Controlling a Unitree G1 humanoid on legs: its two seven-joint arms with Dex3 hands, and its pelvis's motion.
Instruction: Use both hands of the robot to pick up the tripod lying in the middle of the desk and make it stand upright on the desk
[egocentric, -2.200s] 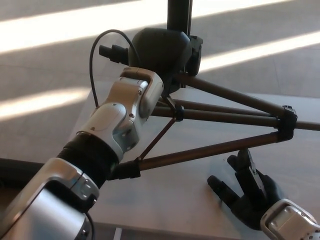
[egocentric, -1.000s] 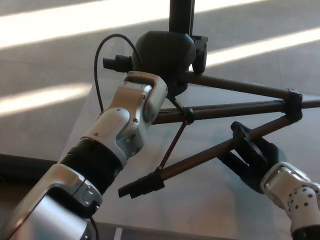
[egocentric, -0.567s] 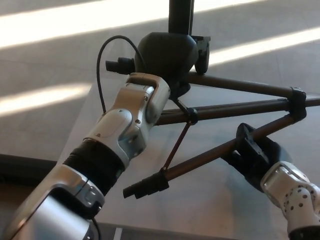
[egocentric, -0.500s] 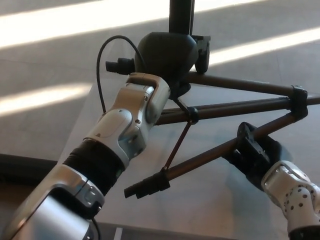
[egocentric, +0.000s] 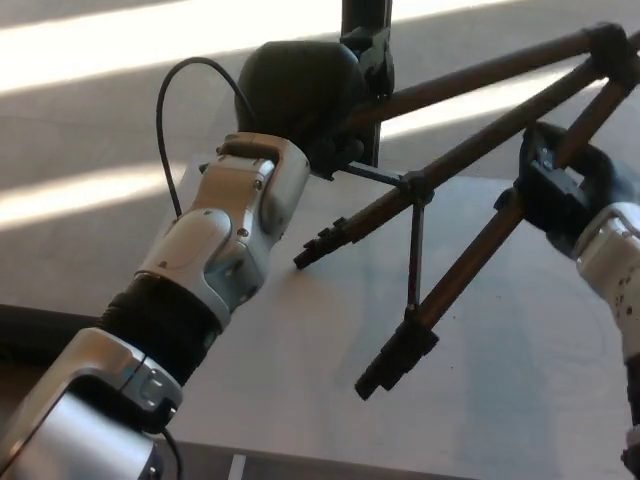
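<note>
The tripod (egocentric: 470, 255) has dark brown legs with black joints and is held tilted above the grey desk (egocentric: 300, 380). My left hand (egocentric: 295, 95) is shut around one leg near its lower end. At the right, my right hand (egocentric: 560, 185) is shut on another leg. That leg slants down to a black foot (egocentric: 390, 365) hanging over the desk. A second foot (egocentric: 318, 245) points down-left near my left forearm. The third leg (egocentric: 500, 65) runs up to the top right corner. A thin brace (egocentric: 413, 245) links the legs.
A black vertical post (egocentric: 365, 20) stands behind my left hand at the top edge. A black cable (egocentric: 165, 110) loops from my left wrist. The desk's left edge runs beside my left arm, with sunlit floor (egocentric: 90, 120) beyond it.
The tripod has swung upward: my right hand rose toward the top right with its leg, the leg ends lifted and now point down-left, and my left hand shifted slightly left with the leg it holds.
</note>
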